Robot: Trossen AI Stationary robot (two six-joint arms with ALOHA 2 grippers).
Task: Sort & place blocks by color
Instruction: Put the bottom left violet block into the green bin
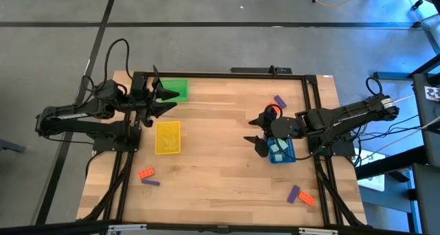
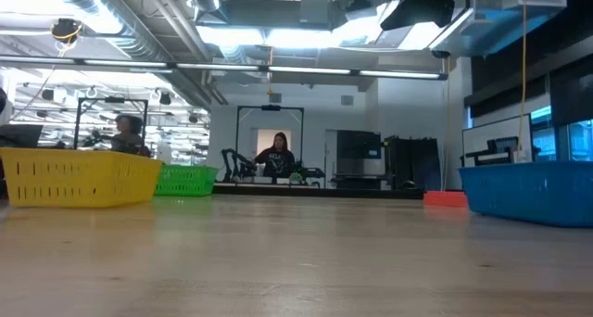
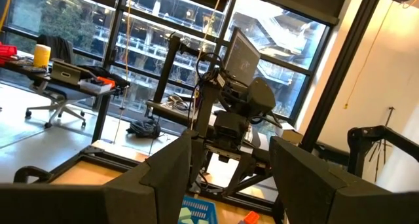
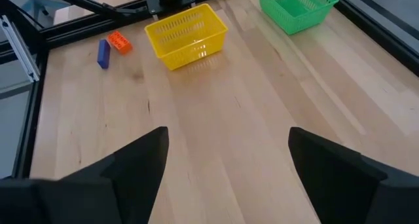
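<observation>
Both grippers stand spread and empty, the left gripper (image 1: 167, 99) raised between the green tray (image 1: 174, 89) and yellow tray (image 1: 168, 137), the right gripper (image 1: 258, 133) beside the blue tray (image 1: 287, 154) holding teal blocks (image 1: 278, 149), with orange-red and purple blocks (image 1: 147, 176) scattered on the table (image 1: 220, 166).

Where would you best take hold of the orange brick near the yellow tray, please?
Probably across its two short ends, from straight above: the orange brick lies flat on the table, and the purple brick sits close along one long side of it. The left tool is nearer.
</observation>
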